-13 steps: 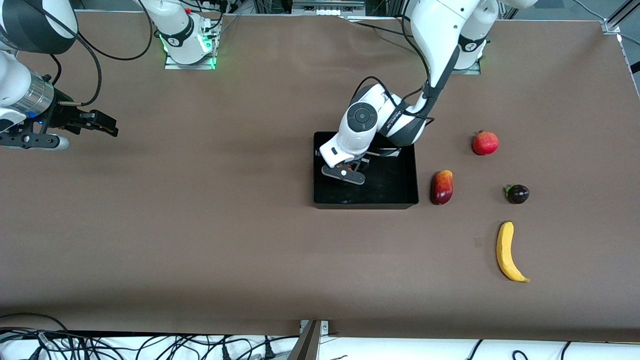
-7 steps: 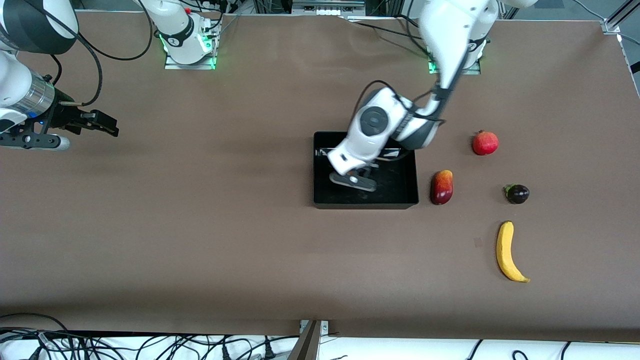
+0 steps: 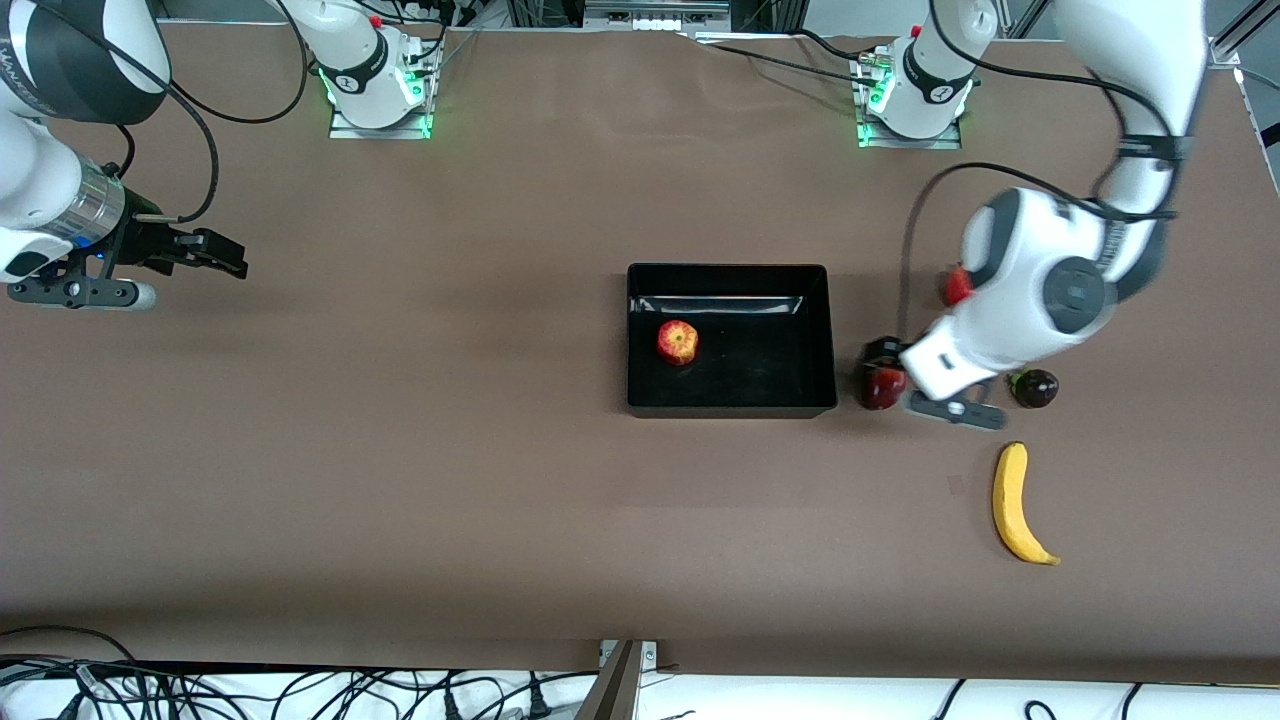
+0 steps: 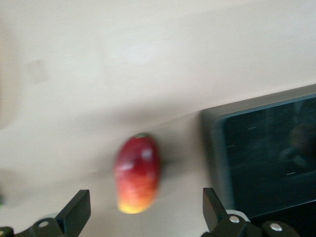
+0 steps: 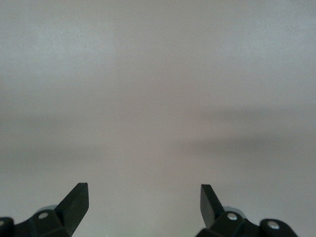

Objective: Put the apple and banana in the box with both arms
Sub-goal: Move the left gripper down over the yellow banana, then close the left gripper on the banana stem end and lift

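The brown desk point(image 3: 400, 450) is carrying the black box point(image 3: 820, 340) with the apple point(image 3: 678, 342) lying in it. I am hanging my left tool point(image 4: 143, 217) wide open and empty over the mango point(image 4: 137, 173) beside the box. The banana point(image 3: 1015, 505) is lying nearer the front camera. My right tool point(image 5: 143, 207) is waiting open, empty, over bare desk.

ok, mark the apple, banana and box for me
apple point(image 3: 678, 342), front view, middle of the fruit lying in the box.
banana point(image 3: 1014, 503), front view, mid-length of the yellow body on the table.
box point(image 3: 728, 406), front view, the wall nearest the front camera.
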